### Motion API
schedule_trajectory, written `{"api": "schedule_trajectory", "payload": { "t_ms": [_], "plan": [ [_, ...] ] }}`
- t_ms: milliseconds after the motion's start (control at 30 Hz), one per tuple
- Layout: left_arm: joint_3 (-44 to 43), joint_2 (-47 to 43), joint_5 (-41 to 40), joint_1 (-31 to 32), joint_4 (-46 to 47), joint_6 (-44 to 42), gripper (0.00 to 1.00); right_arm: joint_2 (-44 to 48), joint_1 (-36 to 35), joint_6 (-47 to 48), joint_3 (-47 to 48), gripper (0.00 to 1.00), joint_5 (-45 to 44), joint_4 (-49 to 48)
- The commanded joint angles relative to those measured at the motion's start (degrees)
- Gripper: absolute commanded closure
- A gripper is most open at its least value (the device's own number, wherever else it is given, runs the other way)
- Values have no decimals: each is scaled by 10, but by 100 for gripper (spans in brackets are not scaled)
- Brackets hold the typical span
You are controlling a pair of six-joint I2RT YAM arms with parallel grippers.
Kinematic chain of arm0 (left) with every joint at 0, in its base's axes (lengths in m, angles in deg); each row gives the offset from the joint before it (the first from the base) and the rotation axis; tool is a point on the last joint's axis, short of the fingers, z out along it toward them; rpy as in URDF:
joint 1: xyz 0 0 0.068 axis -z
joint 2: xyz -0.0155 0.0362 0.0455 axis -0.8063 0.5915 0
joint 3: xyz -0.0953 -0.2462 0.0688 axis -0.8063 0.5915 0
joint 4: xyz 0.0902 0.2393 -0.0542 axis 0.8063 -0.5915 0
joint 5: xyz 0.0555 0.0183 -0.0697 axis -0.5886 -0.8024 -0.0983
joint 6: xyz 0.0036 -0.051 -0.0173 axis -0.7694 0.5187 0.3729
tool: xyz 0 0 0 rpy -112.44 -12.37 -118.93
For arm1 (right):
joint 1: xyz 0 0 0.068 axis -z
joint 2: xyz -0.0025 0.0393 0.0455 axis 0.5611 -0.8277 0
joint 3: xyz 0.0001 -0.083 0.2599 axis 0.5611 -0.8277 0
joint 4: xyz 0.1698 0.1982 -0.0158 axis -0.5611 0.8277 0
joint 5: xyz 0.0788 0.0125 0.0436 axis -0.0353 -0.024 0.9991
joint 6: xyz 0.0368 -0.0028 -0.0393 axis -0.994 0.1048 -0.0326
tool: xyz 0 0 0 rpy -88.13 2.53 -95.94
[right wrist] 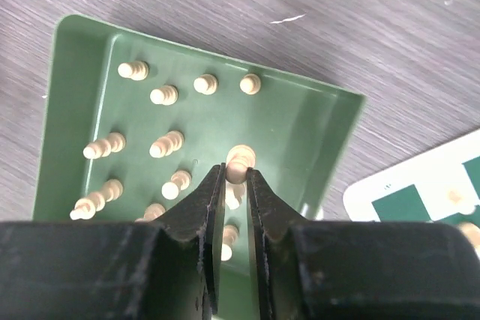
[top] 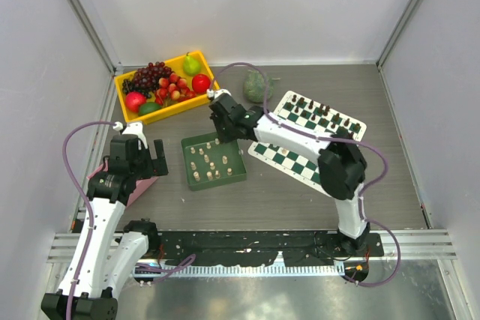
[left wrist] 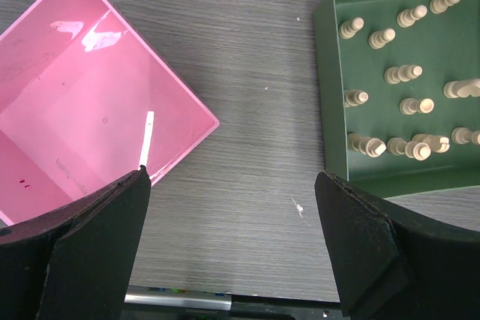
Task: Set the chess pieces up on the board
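My right claw (right wrist: 236, 177) pinches a chess piece (right wrist: 240, 160) near its top | light, stiff, slippery, topples easily | left claw (left wrist: 232, 181) spread

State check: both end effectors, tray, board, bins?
Left end effector: open, holding nothing.
Right end effector: shut on one cream piece.
Green tray: holds many cream pieces.
Board: dark pieces lined along far side.
Pink box: open, white strip inside.
Yellow bin: full of fruit.
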Motion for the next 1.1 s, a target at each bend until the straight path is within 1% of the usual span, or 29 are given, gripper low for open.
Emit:
{"api": "schedule_trajectory", "payload": {
  "t_ms": [0, 67, 200, 233, 267, 300, 400, 500, 633, 1067],
  "plan": [
    [-17, -1, -3, -3, 5, -9, 0, 132, 4, -7, -78, 84, -58, -32],
    [-17, -1, -2, -2, 5, -9, 0, 195, 21, -20, -134, 84, -63, -45],
    [-16, -1, -1, -2, 6, -9, 0, 278, 77, -44, -239, 84, -69, -51],
    [-16, -2, 0, -3, 5, -9, 0, 294, 98, -47, -278, 84, -70, -55],
    [-16, -2, 0, -3, 6, -8, 0, 319, 109, -53, -294, 84, -69, -56],
    [-16, 0, 0, -3, 7, -8, 0, 329, 128, -55, -331, 84, -68, -61],
    [-16, 3, 2, -3, 7, -8, 0, 372, 164, -62, -393, 84, -67, -71],
    [-17, 4, 3, -3, 7, -8, 0, 383, 192, -64, -440, 84, -63, -76],
    [-16, 3, 2, -2, 6, -8, 0, 380, 207, -69, -476, 84, -59, -101],
    [-15, 3, 0, -3, 6, -7, 0, 318, 223, -69, -479, 84, -60, -143]
  ]
}}
